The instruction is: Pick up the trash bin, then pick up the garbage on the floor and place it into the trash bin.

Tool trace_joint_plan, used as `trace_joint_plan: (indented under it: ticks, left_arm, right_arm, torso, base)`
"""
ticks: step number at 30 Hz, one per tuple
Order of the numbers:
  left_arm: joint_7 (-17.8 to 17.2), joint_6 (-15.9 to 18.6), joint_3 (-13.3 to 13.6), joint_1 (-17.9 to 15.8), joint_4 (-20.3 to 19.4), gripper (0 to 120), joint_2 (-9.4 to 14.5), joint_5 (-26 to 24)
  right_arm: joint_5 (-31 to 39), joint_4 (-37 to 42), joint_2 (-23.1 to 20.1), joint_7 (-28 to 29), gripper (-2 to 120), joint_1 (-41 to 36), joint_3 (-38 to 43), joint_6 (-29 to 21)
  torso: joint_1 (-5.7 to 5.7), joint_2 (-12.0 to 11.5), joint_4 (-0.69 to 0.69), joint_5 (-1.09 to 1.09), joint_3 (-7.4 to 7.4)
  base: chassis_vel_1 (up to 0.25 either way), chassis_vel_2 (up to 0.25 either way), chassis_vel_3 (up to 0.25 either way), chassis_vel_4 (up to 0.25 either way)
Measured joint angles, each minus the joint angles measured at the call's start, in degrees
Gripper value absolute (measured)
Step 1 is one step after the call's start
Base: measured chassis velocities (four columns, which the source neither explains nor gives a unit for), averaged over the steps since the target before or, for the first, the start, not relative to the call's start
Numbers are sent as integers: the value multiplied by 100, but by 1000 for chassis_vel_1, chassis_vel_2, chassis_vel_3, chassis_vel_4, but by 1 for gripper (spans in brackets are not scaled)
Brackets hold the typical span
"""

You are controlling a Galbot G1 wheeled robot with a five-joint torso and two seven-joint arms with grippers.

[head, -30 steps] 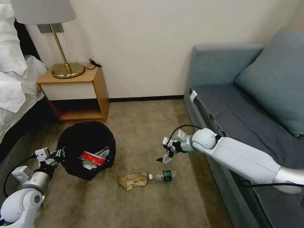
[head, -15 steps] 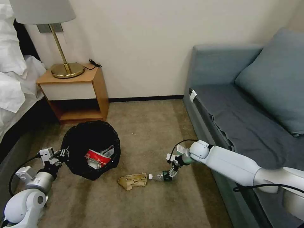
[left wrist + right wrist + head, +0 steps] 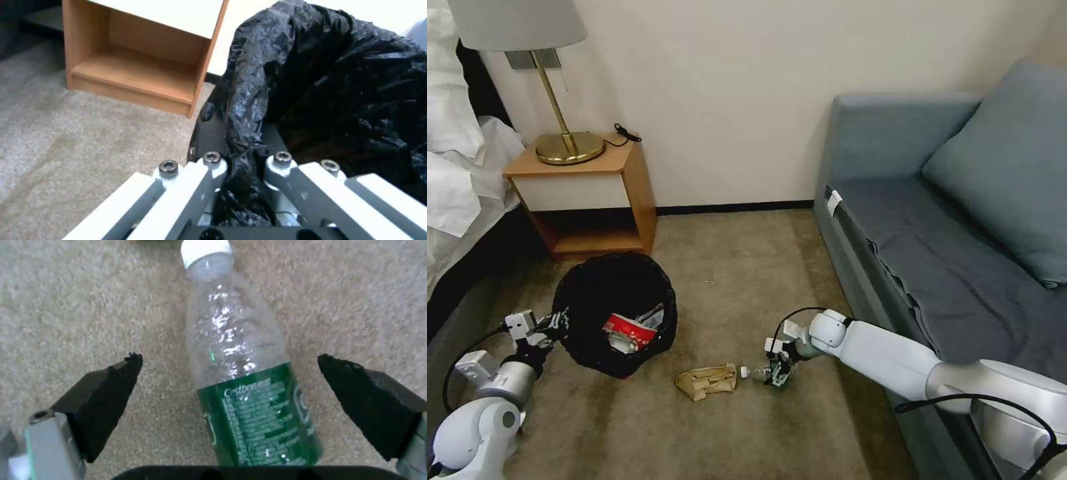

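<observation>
My left gripper (image 3: 242,166) pinches the trash bin (image 3: 617,313) by its rim, mouth tipped toward the litter, while my right gripper (image 3: 229,368), spread wide, straddles the bottle (image 3: 249,380) on the floor.

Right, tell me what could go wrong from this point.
1. The right gripper is open astride the bottle, which lies on its side on the carpet; being round, it may roll or squirt out as the fingers close.
2. The left gripper holds the bin only by a pinch of bag at the rim; the bag could slip or tear.
</observation>
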Motion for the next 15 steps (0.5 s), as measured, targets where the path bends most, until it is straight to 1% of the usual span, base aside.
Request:
trace_joint_plan:
  ticks: [10, 11, 12, 13, 14, 15]
  left_arm:
    - [2, -3, 12, -27, 30, 5, -15, 0]
    - [-1, -11, 16, -33, 51, 5, -27, 19]
    - [-1, -11, 16, -33, 51, 5, -27, 19]
    - [-2, -12, 16, -33, 52, 5, -30, 24]
    - [-3, -16, 16, -32, 52, 5, -31, 27]
    - [-3, -18, 16, -28, 53, 5, -31, 28]
  right_arm:
    - [-410, -325, 186, 136, 100, -187, 149, 77]
    - [-473, -447, 237, 148, 95, -238, 213, 150]
    - [-473, -447, 237, 148, 95, -238, 213, 150]
    - [-486, -484, 250, 155, 92, -262, 243, 176]
    - [-498, -519, 260, 170, 86, -292, 284, 197]
    - [-498, -534, 261, 180, 83, -310, 313, 213]
  torso:
    - [0, 0, 0, 1, 0]
    - [0, 0, 0, 0, 0]
    - [0, 0, 0, 0, 0]
    - [0, 0, 0, 0, 0]
    - [0, 0, 0, 1, 0]
    - [0, 0, -1, 1, 0]
  base:
    - [0, 0, 0, 0]
    - [0, 0, 0, 0]
    - [0, 0, 0, 0]
    - [0, 0, 0, 0]
    - [0, 0, 0, 0]
    - [0, 0, 0, 0]
